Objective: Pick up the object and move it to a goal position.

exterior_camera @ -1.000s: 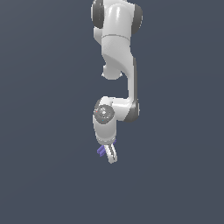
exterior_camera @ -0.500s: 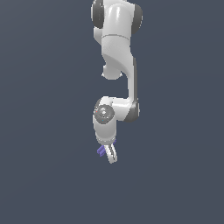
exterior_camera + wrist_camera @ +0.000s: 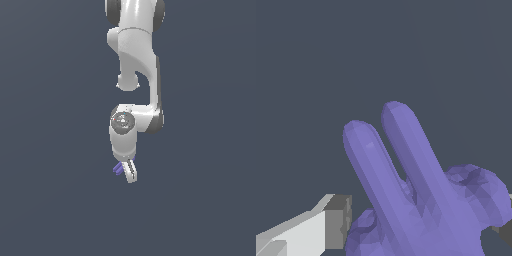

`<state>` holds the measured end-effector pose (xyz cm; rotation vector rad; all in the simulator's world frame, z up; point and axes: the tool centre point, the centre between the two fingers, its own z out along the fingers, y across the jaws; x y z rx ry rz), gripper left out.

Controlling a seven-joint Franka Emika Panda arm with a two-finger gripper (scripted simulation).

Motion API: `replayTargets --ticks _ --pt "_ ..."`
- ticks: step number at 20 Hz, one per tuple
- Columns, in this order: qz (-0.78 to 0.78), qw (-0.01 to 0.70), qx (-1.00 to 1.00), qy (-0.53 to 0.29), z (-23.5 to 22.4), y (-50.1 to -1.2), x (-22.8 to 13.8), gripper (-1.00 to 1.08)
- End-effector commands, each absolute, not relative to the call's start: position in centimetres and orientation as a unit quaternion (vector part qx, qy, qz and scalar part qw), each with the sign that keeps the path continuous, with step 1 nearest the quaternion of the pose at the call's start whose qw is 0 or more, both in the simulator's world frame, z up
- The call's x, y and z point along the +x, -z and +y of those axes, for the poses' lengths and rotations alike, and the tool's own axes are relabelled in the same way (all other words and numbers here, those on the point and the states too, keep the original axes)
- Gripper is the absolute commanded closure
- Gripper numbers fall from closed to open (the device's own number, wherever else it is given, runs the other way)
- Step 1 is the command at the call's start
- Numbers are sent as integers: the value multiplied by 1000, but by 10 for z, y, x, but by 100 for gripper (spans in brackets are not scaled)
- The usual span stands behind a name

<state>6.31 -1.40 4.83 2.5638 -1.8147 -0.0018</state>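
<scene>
The arm has shifted slightly over the last second, but the pincer (image 3: 127,172) stays clamped on the object (image 3: 118,169), still hanging below the arm's wrist, likely at its goal.

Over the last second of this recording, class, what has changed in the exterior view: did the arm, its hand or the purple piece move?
The arm, its hand and the purple piece moved slightly. The arm hangs in a slightly different pose against the dark background, and the hand stays closed on the purple-blue piece, which sits at its tip as before.
</scene>
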Motion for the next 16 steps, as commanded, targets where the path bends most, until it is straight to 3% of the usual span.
replayTargets --ticks 1,16 --pt "-577 0 816 0 -7 -64 61 108" --pt "-578 0 816 0 62 -220 36 108"
